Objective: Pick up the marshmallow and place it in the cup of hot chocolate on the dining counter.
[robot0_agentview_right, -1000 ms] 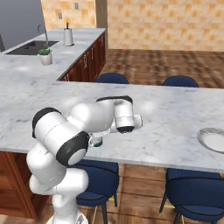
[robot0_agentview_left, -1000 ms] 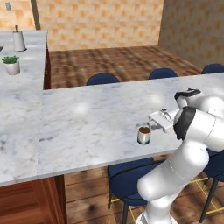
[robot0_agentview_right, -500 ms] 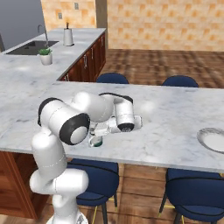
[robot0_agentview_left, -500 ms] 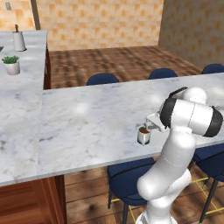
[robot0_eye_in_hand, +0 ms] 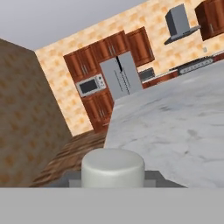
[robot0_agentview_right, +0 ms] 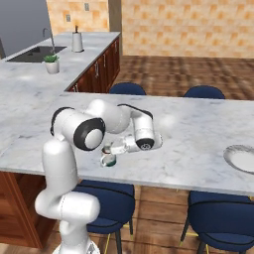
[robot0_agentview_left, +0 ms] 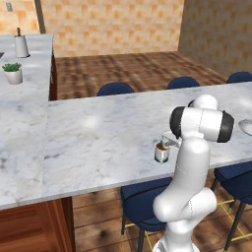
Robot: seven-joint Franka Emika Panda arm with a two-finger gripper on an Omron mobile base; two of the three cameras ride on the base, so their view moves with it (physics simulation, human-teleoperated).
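Observation:
The cup of hot chocolate (robot0_agentview_left: pixel 162 153), a small white mug with brown liquid, stands near the front edge of the dining counter (robot0_agentview_left: pixel 98 142). From the right base view the cup (robot0_agentview_right: pixel 108 160) sits just under my hand. My gripper (robot0_agentview_left: pixel 169 142) (robot0_agentview_right: pixel 112 149) lies roughly level and points along the counter, right above the cup's rim. In the hand view a small white rounded block, the marshmallow (robot0_eye_in_hand: pixel 113 168), sits close up between the grey fingers (robot0_eye_in_hand: pixel 154 176). The gripper is shut on it.
A round grey plate (robot0_agentview_right: pixel 242 158) lies at the counter's right end. Dark blue chairs (robot0_agentview_left: pixel 115 89) line the far side, and others (robot0_agentview_left: pixel 147 199) stand under the near edge. A potted plant (robot0_agentview_left: pixel 13 74) sits on the side counter at the left.
The arm's elbow has swung up and over, so the arm now stands more upright. The hand has come in a little closer over the cup. The cup has not moved.

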